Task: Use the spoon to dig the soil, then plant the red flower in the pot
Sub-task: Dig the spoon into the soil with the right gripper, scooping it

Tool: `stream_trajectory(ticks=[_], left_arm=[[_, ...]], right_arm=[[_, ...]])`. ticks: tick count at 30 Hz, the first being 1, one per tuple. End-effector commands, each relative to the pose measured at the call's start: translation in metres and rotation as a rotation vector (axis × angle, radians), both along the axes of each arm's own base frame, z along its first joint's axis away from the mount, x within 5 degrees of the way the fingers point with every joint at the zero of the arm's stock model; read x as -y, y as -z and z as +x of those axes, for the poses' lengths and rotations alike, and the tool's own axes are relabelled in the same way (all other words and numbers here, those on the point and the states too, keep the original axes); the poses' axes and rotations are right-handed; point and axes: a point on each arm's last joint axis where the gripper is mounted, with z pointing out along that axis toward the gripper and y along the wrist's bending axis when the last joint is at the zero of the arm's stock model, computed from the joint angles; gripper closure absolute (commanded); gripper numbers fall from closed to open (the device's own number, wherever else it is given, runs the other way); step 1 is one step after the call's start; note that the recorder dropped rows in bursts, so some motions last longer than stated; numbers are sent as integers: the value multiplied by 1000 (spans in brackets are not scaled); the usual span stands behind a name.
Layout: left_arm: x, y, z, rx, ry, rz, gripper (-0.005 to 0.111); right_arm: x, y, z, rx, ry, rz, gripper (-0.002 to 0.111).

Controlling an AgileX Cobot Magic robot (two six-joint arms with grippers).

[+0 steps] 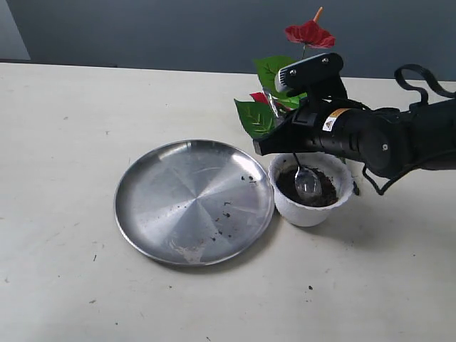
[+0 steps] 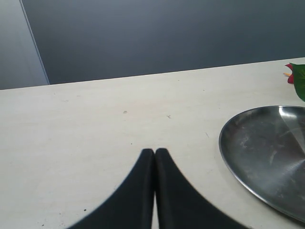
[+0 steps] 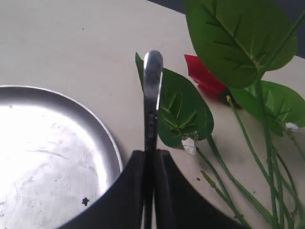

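Note:
The white pot [image 1: 311, 211] stands right of the plate, with dark soil [image 1: 324, 192] inside. My right gripper [image 1: 286, 137] hangs just above the pot's far-left rim, shut on the silver spoon [image 1: 306, 180], whose bowl dips into the soil. In the right wrist view the spoon's handle [image 3: 152, 90] sticks out between the shut fingers [image 3: 136, 186]. The red flower [image 1: 310, 33] lies behind the pot and arm, with green leaves [image 1: 255, 117] showing; its leaves [image 3: 240, 36] and stems [image 3: 248, 191] fill the right half of the right wrist view. My left gripper [image 2: 155, 151] is shut and empty over bare table.
A large round steel plate [image 1: 194, 200] lies left of the pot, almost touching it, with a few soil crumbs [image 1: 226, 211] on it. Its rim also shows in the left wrist view [image 2: 228, 157] and right wrist view [image 3: 112, 143]. A grey wall runs along the table's far edge.

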Motion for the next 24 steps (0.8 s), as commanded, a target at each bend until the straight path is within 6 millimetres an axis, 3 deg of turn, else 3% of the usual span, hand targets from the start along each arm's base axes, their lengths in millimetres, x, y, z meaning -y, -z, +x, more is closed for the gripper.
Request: stream_trajectory(ticks=[1,8,10,13,20,24], left_arm=[[0,-2,0,17,6,-6,106],[0,-2,0,17,6,-6,106],[0,-2,0,17,6,-6,106],[0,-2,0,17,6,-6,106],[0,-2,0,17,6,-6,106],[0,-2,0,17,6,-6,106]], right_arm=[[2,-6,0,40,-10,-6,109],[6,-45,-7,161,-29,7,109],[7,-47,-8,149,-18,19,109],[7,-40,-10,94,-25,-3,109],[3,-1,-3,-14,-25,-52,109],[2,-1,0,28,-20,-41,109]])
